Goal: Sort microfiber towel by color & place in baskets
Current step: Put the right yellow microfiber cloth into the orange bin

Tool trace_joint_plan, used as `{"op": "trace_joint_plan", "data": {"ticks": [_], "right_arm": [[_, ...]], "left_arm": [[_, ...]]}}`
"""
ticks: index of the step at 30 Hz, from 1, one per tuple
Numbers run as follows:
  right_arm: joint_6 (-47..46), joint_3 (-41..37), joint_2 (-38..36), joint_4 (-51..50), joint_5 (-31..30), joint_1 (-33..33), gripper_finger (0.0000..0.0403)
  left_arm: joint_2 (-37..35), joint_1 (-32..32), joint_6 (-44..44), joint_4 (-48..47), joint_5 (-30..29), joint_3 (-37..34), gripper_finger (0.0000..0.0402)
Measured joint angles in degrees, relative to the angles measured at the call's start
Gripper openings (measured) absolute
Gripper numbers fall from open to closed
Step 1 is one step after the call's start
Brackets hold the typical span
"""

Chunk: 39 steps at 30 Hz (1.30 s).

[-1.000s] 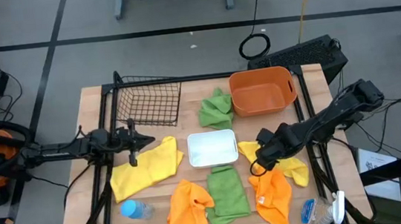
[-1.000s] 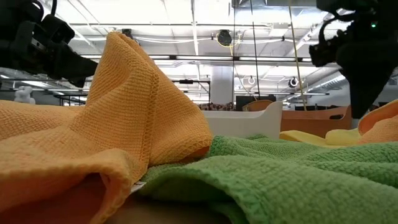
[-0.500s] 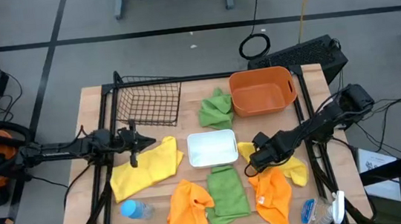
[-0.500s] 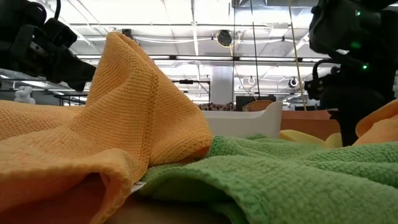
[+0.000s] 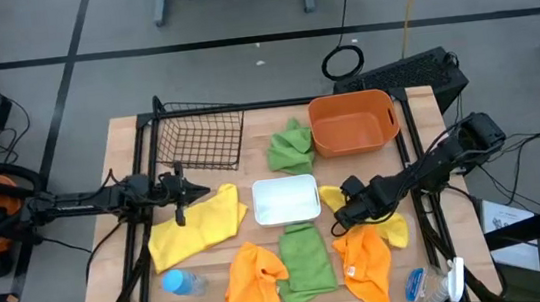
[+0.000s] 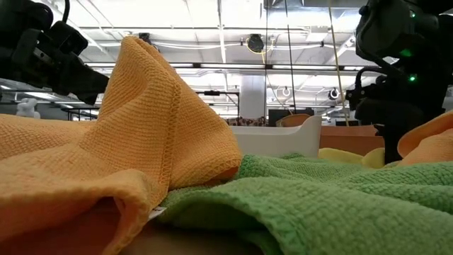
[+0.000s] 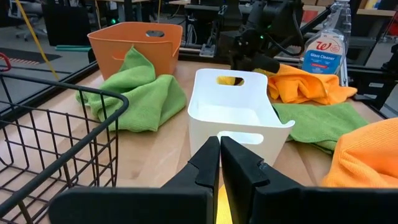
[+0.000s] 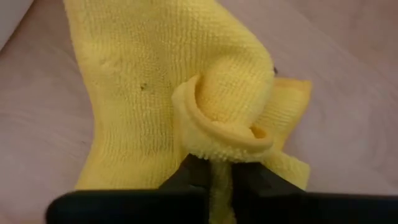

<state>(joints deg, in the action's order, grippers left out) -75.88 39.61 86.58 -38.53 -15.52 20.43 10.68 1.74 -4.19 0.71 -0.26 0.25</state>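
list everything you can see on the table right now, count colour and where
yellow towels: 2; one left of the white tray, one right of it, pinched by the right tool
green towels: 2; one beside the orange tub, one in front of the white tray
orange towels: 2; one at the front, left of the green one, one front right
wire basket: 1, black, back left
tub: 1, orange, back right
tray: 1, white, centre
bottle: 1, clear with blue cap, front left
spray bottle: 1, blue label, front right edge
left tool: shut, holding nothing, near the left yellow towel
right tool: shut on the right yellow towel
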Motion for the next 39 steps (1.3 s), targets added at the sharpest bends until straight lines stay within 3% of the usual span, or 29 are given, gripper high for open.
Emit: {"op": "trace_joint_plan", "data": {"ticks": [5, 10, 15, 21, 28, 39], "right_arm": [[1.03, -0.13, -3.48, 0.71, -0.26, 0.04, 0.003], [2.86, -0.1, -8.35, 1.53, -2.08, 0.86, 0.0019], [4.54, -0.04, -15.45, 3.27, -7.94, 3.58, 0.0016], [9.26, 0.06, -23.84, 8.49, -19.55, 8.27, 0.0017], [29.1, 0.09, -27.84, 26.85, -31.75, 11.62, 0.0017], [65.01, 0.2, -23.5, 62.71, -35.47, 9.54, 0.0018]], "left_arm": [[0.06, 0.0, -0.02, 0.0, 0.01, 0.0, 0.0022], [0.2, 0.0, -0.04, 0.02, 0.01, 0.0, 0.0022], [0.2, 0.0, -0.67, 0.08, 0.03, 0.0, 0.0022], [0.2, 0.0, -4.4, 2.19, -2.55, 0.0, 0.0022], [0.24, 0.0, -4.44, 6.75, -3.23, 0.26, 0.0022], [7.66, -5.37, 6.17, 17.47, -3.23, 8.57, 0.0022]]}}
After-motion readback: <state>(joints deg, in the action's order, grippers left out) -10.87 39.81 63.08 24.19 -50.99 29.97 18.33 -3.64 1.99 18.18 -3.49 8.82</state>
